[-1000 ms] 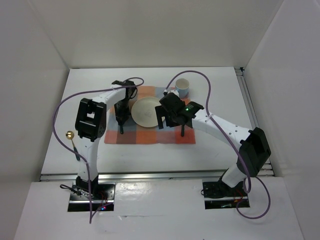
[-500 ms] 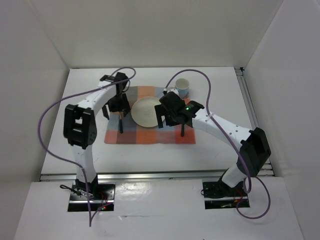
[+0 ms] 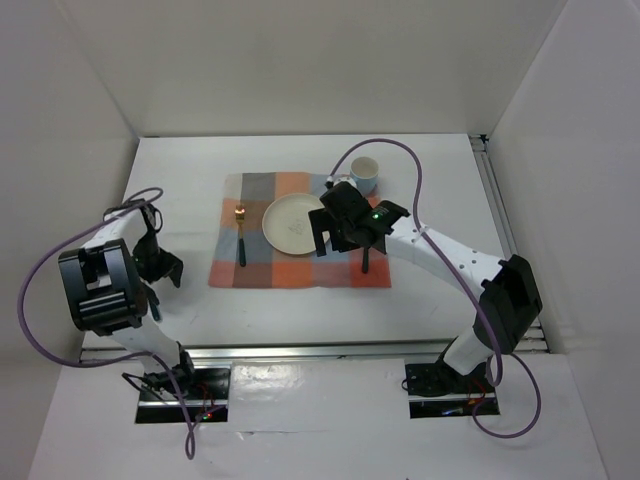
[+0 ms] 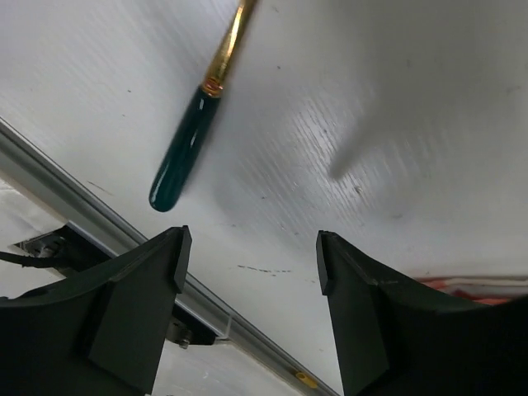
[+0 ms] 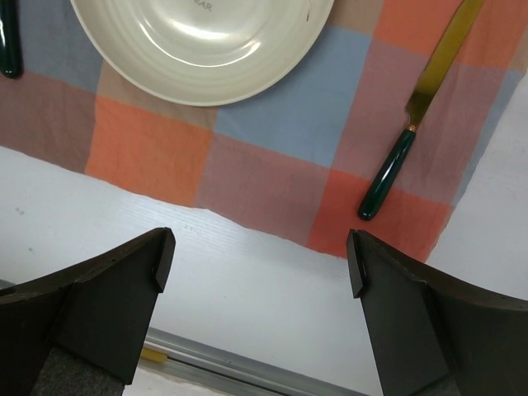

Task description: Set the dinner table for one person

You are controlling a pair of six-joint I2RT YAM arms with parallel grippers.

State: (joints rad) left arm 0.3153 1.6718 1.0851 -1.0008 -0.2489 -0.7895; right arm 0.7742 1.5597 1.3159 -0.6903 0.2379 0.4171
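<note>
1. The dinner table (image 3: pixel 450 165) is the broad white top in front of both arms. It has a metal rail (image 4: pixel 66 198) along its near edge.
2. A checked mat (image 3: pixel 290 272) in orange, blue and grey lies at the table's middle.
3. The right gripper (image 5: pixel 260 247) hangs over the mat's near edge, its jaws spread wide and holding nothing.
4. The left gripper (image 4: pixel 253 243) sits low over bare white by the table's left edge, likewise spread and empty.
5. A cream plate (image 3: pixel 293 222) rests on the mat's centre.
6. A pale cup (image 3: pixel 364 175) stands on the mat's far right corner.
7. A knife (image 5: pixel 417 111) with a gold blade and green handle lies slanted on the mat, right of the plate.
8. A gold-headed utensil (image 3: pixel 241 240) lies on the mat, left of the plate. I cannot tell what kind it is.
9. A second green-handled utensil (image 4: pixel 194 136) lies on bare table just ahead of the left gripper, near the rail.
</note>
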